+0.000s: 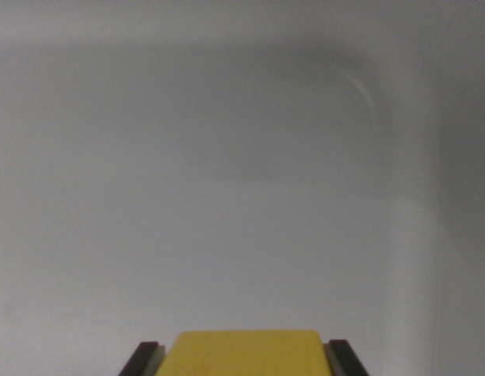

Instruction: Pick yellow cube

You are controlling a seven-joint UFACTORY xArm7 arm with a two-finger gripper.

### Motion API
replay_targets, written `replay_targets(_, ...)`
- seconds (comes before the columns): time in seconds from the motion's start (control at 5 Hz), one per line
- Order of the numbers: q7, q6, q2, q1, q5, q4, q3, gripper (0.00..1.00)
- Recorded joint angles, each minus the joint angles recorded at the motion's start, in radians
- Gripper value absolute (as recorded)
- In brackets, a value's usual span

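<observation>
Centrally, at the wrist view's bottom edge, the yellow cube [247, 352] sits squarely between the two dark fingers [143, 358] of the gripper [246, 359], which appears clamped on it; contact is likely but blurred. Pale surface [226, 196] lies beyond.

The cube [247, 352] sits between the gripper [244, 359] fingers [142, 359], touching both, above the tray [226, 196].

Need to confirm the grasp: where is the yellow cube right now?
In the wrist view, the yellow cube sits at bottom centre, between the end effector's two dark fingers, above a plain grey surface.
</observation>
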State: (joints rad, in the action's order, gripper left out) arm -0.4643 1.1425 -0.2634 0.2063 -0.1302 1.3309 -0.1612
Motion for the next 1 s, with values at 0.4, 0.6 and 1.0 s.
replay_targets(0.4,0.006,0.048,0.019,-0.0011,0.0062,0.029,-0.002,1.00)
replay_targets(0.6,0.013,0.093,0.037,-0.0022,0.0123,0.057,-0.005,1.00)
replay_targets(1.0,0.019,0.138,0.055,-0.0033,0.0181,0.084,-0.007,1.00)
